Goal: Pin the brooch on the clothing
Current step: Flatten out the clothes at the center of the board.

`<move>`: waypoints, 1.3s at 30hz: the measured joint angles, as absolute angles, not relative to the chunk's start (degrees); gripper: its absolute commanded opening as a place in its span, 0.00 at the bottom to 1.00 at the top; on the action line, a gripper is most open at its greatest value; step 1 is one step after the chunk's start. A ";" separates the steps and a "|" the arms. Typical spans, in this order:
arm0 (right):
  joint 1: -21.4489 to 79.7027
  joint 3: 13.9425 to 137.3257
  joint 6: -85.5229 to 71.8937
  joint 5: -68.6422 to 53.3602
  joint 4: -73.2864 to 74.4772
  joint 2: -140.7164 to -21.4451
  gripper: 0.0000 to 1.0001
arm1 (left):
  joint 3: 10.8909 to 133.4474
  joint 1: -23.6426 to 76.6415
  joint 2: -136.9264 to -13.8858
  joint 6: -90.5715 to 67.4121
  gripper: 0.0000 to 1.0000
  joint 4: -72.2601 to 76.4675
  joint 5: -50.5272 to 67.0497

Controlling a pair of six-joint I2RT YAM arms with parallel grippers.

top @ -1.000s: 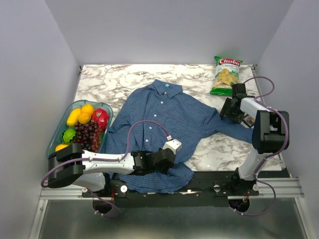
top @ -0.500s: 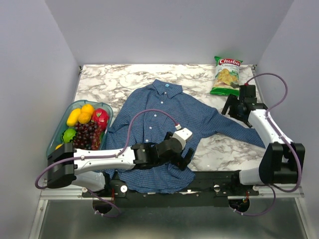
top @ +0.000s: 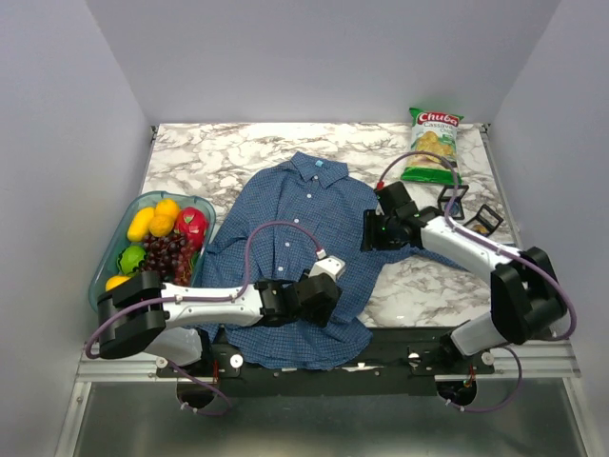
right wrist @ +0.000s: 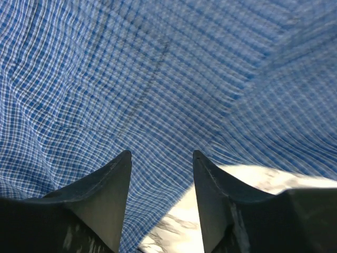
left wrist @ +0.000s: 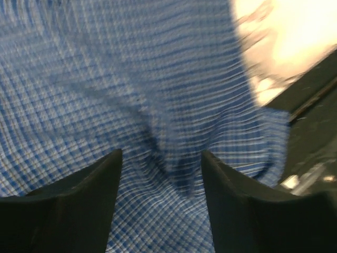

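Top view: the shirt [top: 295, 224] lies spread on the table's [top: 228, 152] middle, collar toward the table's far edge. The left gripper [top: 328, 300] is over its hem at the table's near edge, and the right gripper [top: 371, 231] is toward the table's right.
Left wrist: fingers [left wrist: 95, 195] apart over blurred cloth.
Right wrist: fingers [right wrist: 105, 195] apart, empty, above shirt edge and bare table
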State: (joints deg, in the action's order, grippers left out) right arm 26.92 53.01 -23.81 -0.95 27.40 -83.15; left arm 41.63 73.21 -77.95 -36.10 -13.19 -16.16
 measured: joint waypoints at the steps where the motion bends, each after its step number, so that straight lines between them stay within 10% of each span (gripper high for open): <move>1: 27.88 53.41 -24.16 -1.37 26.92 -84.86 0.51 | 40.27 73.10 -77.95 -37.30 0.57 -13.21 -16.25; 29: 20.58 61.89 -24.29 -3.84 25.56 -101.41 0.57 | 54.74 74.72 -104.66 -37.58 0.48 9.82 -0.73; 39: 16.80 65.10 -20.93 -4.51 28.25 -102.54 0.74 | 65.98 74.85 -106.54 -29.12 0.99 6.96 0.95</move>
